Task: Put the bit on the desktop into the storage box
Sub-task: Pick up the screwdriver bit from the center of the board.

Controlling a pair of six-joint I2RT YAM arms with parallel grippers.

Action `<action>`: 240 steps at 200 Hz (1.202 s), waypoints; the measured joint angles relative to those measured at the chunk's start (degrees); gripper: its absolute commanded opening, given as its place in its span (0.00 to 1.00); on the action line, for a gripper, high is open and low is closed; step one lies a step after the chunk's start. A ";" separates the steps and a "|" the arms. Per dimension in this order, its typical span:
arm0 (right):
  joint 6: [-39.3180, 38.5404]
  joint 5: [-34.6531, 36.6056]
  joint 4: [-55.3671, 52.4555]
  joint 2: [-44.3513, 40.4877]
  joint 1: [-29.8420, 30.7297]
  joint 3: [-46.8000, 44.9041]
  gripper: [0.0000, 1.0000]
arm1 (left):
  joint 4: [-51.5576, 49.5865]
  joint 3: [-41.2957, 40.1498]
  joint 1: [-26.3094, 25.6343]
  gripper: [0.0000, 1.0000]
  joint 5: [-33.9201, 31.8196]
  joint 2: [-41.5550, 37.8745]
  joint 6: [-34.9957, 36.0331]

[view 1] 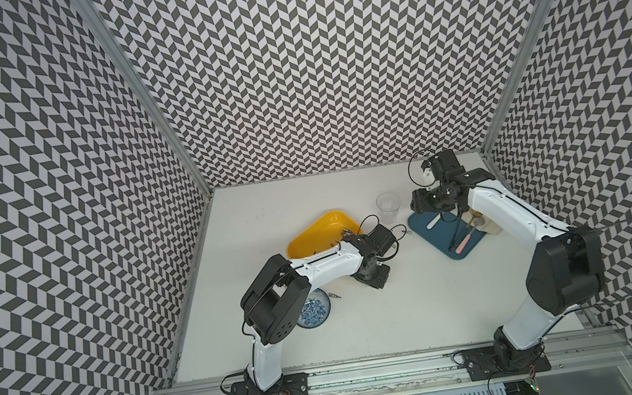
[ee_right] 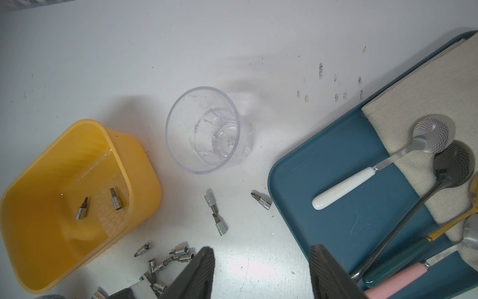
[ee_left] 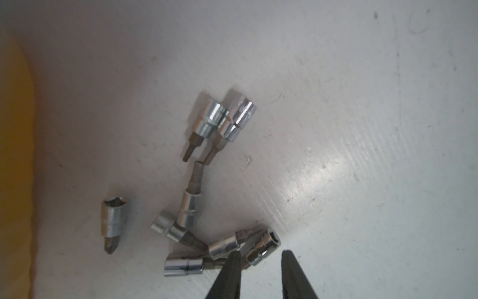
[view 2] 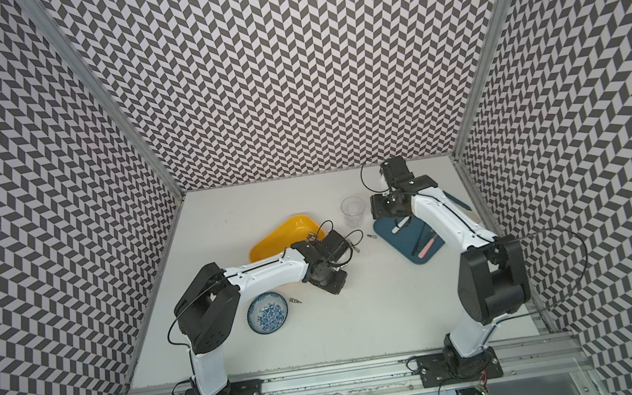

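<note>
While left jaws stand apart over bits [ee_left: 190, 209] beside storage box [view 1: 313, 237], right jaws gape empty.

Clear cup [ee_right: 204, 129], blue tray [ee_right: 336, 160] — patterned bowl [view 2: 258, 327]

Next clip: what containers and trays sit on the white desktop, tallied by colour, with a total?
Yellow plastic storage box: 1
Clear plastic cup: 1
Dark-blue flat tray: 1
Blue-and-white patterned round bowl: 1
Total: 4
</note>
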 measured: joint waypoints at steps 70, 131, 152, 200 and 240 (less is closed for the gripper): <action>-0.26 -0.37 0.81 -1.33 -0.31 -1.53 0.63 | 0.74 0.00 -0.02 0.31 0.24 0.55 0.00; -0.37 -1.18 0.85 -1.70 -0.31 -3.63 0.63 | 1.20 0.00 -0.11 0.31 0.33 1.36 -0.02; -0.37 -1.40 0.87 -1.75 -0.31 -3.85 0.63 | 1.29 0.00 -0.24 0.31 0.33 1.86 -0.02; -0.37 -1.68 1.31 -1.75 -0.31 -4.35 0.63 | 1.29 -0.07 -0.81 0.23 0.28 1.86 -0.02; -0.35 -2.27 2.40 -2.21 -0.31 -6.21 0.63 | 1.25 -0.09 -0.83 0.09 -0.07 1.95 0.09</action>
